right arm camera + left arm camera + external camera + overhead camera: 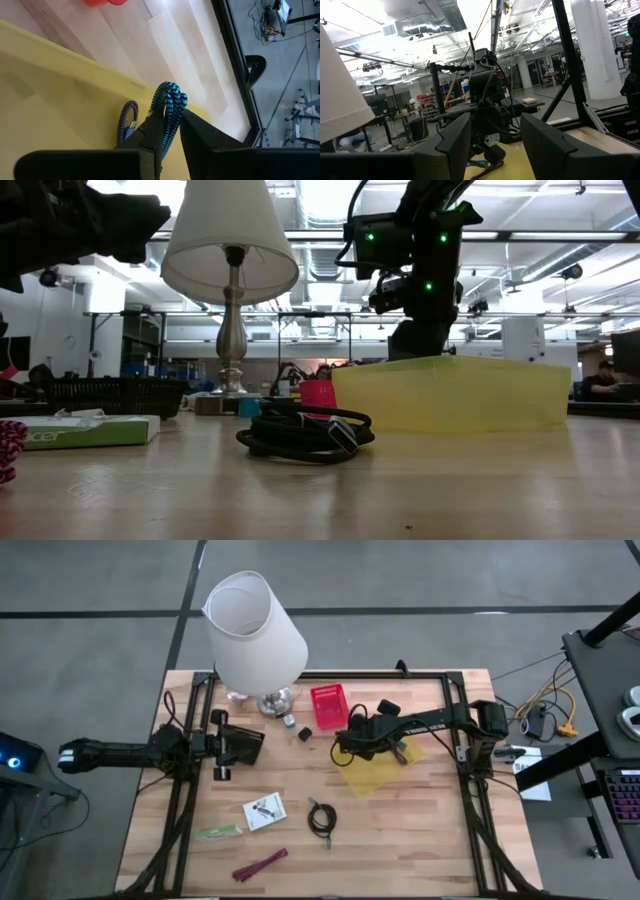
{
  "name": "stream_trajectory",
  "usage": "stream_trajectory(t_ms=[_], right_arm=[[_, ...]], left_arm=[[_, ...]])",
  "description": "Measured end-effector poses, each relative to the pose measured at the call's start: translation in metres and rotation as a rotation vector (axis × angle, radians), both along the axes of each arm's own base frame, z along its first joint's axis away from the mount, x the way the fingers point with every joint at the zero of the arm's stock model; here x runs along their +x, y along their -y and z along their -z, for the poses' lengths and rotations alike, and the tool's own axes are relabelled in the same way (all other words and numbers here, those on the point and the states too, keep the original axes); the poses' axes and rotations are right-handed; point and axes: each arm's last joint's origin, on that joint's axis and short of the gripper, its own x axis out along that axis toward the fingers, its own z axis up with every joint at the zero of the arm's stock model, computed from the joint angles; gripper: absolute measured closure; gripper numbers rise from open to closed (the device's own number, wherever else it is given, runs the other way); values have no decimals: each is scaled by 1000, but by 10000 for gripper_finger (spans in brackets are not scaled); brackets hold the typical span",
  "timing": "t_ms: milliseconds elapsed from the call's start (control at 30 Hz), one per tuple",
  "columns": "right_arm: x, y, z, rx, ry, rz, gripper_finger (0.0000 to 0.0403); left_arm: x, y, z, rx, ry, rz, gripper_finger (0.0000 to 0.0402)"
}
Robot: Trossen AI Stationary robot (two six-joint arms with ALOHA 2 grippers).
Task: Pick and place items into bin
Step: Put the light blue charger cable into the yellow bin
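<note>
A black coiled cable lies on the wooden table in the foreground. Just behind it stands a small pink box, and to its right a yellow bin. A dark robot arm with green lights hangs above the bin. On the left stands a white lamp, with a green-and-white packet lying nearer the edge.

Wooden table, lamp, yellow bin, coiled cable, card packet
</note>
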Motion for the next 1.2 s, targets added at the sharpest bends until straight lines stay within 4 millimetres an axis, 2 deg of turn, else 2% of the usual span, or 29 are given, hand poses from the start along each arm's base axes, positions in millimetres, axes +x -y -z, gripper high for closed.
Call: stream_trajectory(t_ms=[233, 733, 1200], right_arm=[[0, 0, 0, 0, -1, 0, 339], [0, 0, 0, 0, -3, 0, 272], [1, 0, -1, 6, -15, -24, 232]], left_arm=[[0, 0, 0, 0, 0, 0, 245], [0, 0, 0, 0, 0, 0, 245], [0, 0, 0, 0, 0, 0, 245]])
